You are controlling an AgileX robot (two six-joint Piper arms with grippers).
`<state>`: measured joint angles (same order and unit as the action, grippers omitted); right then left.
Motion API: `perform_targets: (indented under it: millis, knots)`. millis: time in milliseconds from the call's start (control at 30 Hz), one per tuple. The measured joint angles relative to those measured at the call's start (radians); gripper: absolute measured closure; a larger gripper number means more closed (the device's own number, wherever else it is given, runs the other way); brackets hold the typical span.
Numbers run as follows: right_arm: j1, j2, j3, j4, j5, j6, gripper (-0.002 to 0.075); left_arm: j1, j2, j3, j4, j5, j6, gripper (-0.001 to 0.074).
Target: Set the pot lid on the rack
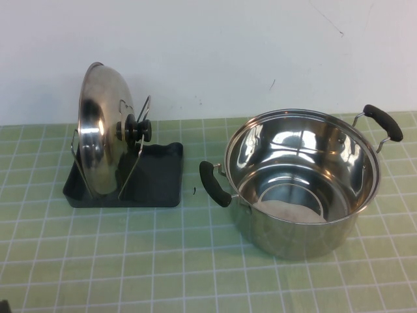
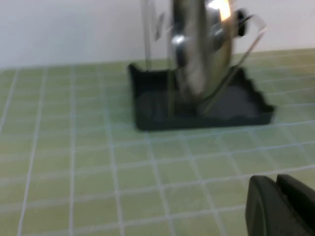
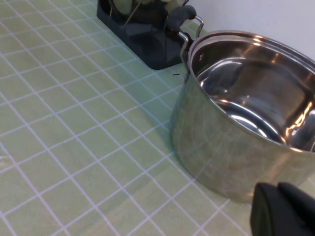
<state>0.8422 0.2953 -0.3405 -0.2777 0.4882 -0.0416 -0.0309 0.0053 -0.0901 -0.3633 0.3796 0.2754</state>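
Observation:
The shiny steel pot lid [image 1: 98, 130] with its black knob [image 1: 140, 128] stands on edge in the dark rack [image 1: 159, 176], leaning against the wire uprights at the back left. Neither gripper touches it. In the left wrist view the lid [image 2: 197, 49] and rack [image 2: 157, 108] lie ahead; my left gripper [image 2: 276, 184] is shut and empty, low over the mat, well short of the rack. My right gripper [image 3: 278, 189] is shut and empty, well short of the pot's near wall.
The deep steel pot [image 1: 300, 182] with two black handles stands open at the right, also in the right wrist view [image 3: 221, 142]. A green tiled mat [image 1: 130, 261] covers the table. A white wall runs behind.

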Motion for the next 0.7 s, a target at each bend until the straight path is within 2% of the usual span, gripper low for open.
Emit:
perform_targets:
  millis: [67,200,700]
  knots:
    - [0.0,0.0,0.0,0.0,0.0,0.0,0.0727,0.0,-0.012,0.042,0.12,-0.018,-0.156,0.0737]
    - [0.0,0.0,0.0,0.0,0.0,0.0,0.0727,0.0,-0.015,0.103,0.214,-0.069,-0.291,0.0736]
    - [0.0,0.0,0.0,0.0,0.0,0.0,0.0727,0.0,-0.018,0.105,0.226,-0.063,-0.25,0.0737]
